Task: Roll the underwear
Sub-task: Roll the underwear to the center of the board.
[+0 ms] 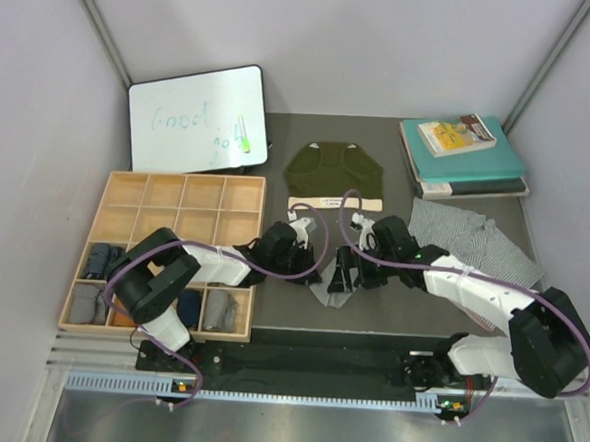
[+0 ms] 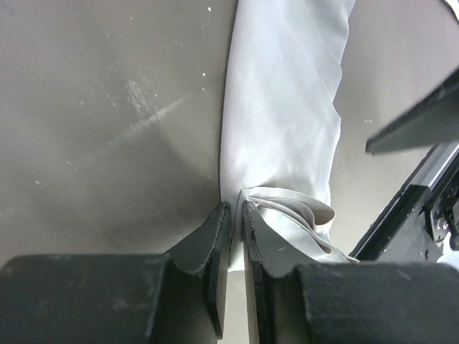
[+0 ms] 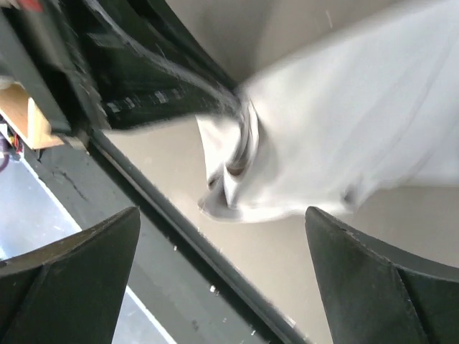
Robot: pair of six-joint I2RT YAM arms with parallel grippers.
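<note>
From above, the grey underwear (image 1: 331, 293) is mostly hidden beneath the left gripper (image 1: 310, 268) and right gripper (image 1: 350, 270); the right wrist view shows it blurred and cropped.

The right gripper (image 3: 222, 215) hangs over the table (image 3: 251, 265) with its dark fingers (image 3: 86, 279) spread wide. Beyond them lies the blurred light grey underwear (image 3: 337, 129), its bunched end meeting the black left gripper (image 3: 233, 107); a wooden tray (image 3: 29, 118) corner shows at left
</note>
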